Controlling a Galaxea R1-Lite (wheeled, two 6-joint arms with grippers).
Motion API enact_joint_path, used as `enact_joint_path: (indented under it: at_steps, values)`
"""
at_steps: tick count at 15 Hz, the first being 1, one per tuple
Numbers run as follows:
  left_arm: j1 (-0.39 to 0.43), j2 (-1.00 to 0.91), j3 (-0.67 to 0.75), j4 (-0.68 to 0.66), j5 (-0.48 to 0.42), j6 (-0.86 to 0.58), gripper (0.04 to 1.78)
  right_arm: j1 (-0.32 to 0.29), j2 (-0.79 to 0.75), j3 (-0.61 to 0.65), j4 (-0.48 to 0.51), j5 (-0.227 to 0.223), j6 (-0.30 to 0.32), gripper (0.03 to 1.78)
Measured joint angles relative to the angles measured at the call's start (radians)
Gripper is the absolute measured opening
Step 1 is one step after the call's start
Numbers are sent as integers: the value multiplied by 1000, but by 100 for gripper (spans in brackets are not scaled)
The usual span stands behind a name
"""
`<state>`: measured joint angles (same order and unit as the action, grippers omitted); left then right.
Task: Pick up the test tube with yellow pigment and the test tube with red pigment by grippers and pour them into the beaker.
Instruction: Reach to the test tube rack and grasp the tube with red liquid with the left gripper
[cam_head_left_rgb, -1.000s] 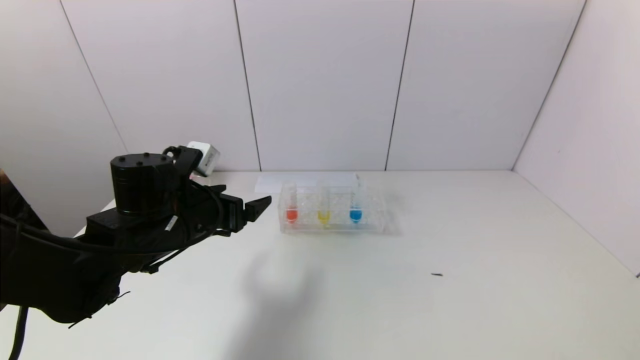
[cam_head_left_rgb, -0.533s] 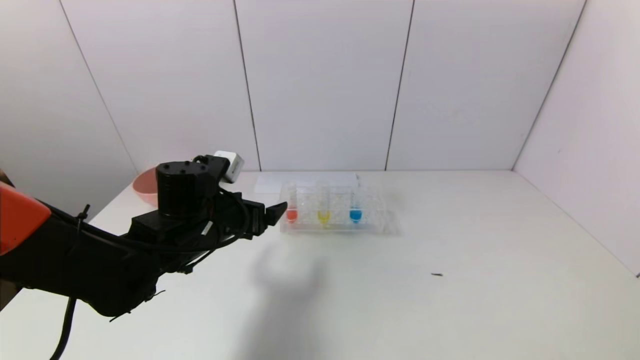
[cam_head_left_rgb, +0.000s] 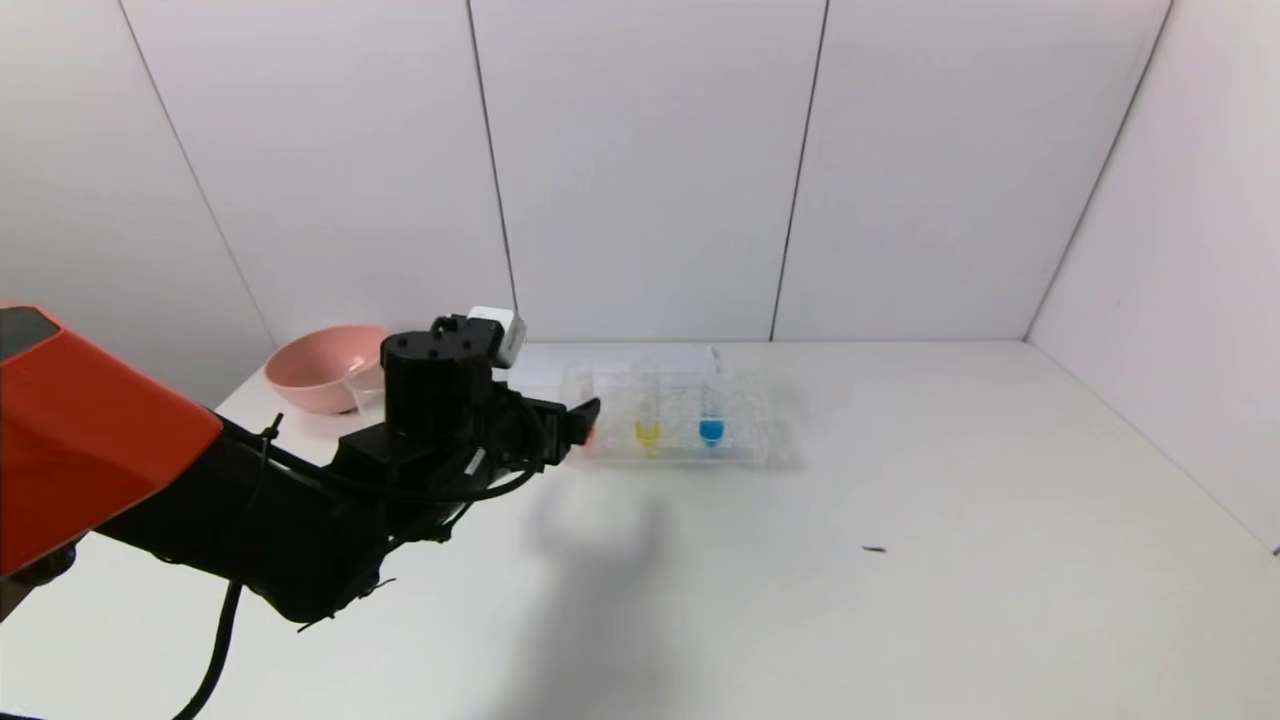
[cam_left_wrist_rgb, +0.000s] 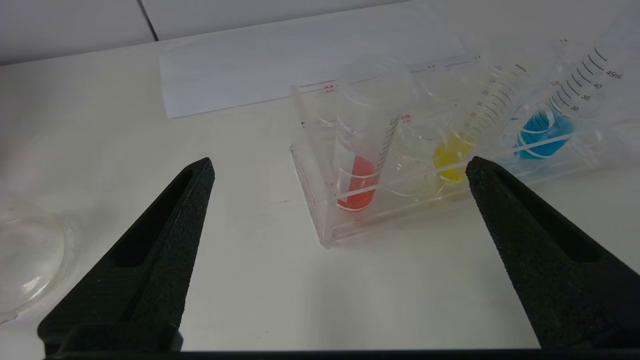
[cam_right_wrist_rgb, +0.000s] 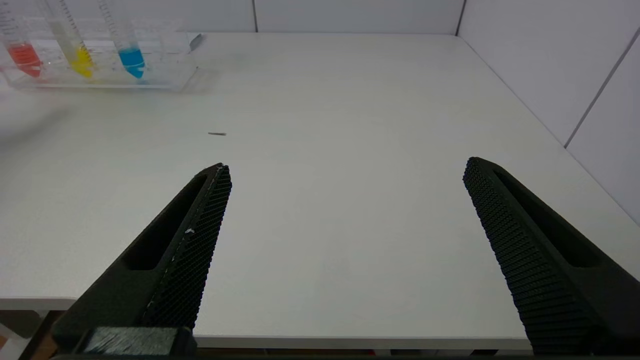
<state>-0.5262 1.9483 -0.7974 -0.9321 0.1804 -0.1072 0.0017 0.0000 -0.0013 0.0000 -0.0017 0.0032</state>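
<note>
test tubes are the point of all this, but take the setting by size first. the white table (cam_head_left_rgb: 900, 480) carries everything, and the left arm reaches across it from the robot's left side toward the rack. the pink bowl (cam_head_left_rgb: 320, 365) sits at the far left near the wall, and the beaker (cam_head_left_rgb: 365, 388) stands just beside it, clear and hard to make out; in the left wrist view only a clear round rim (cam_left_wrist_rgb: 30, 255) shows at the edge, probably that beaker. it looks placed there so a tube lifted from the rack has a short swing to pour.

the clear rack (cam_head_left_rgb: 740, 440) stands mid-table and holds three tubes upright, which keeps the liquids settled at the tips and leaves the upper walls free for gripping. a white sheet of paper (cam_left_wrist_rgb: 300, 70) lies behind it.

the left gripper (cam_left_wrist_rgb: 340, 167) has its fingers spread wide, level with the rack's near end, framing the test tube with red pigment (cam_left_wrist_rgb: 362, 140) without touching it; my guess is the width is there to clear the tube before closing. the test tube with yellow pigment (cam_left_wrist_rgb: 457, 150) stands next along, then the blue tube (cam_left_wrist_rgb: 545, 125).

the right gripper (cam_right_wrist_rgb: 345, 170) waits wide apart over bare table at the near edge, well away from the rack, holding nothing.
</note>
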Motion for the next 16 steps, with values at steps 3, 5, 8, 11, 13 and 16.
enact_joint_path:
  at_steps: [3,5,8,11,13,16]
  values:
    - [-9,41,-31,-20,23,5,176,0,0,0,0,0,0,170]
    - [-16,61,-57,-17,31,3,176,0,0,0,0,0,0,170]
    - [-19,88,-91,-12,70,0,176,0,0,0,0,0,0,170]
    - [-21,111,-107,-19,89,1,176,0,0,0,0,0,0,170]
    - [-25,126,-120,-20,94,1,176,0,0,0,0,0,0,170]
    - [-27,150,-160,-10,122,-1,176,0,0,0,0,0,0,170]
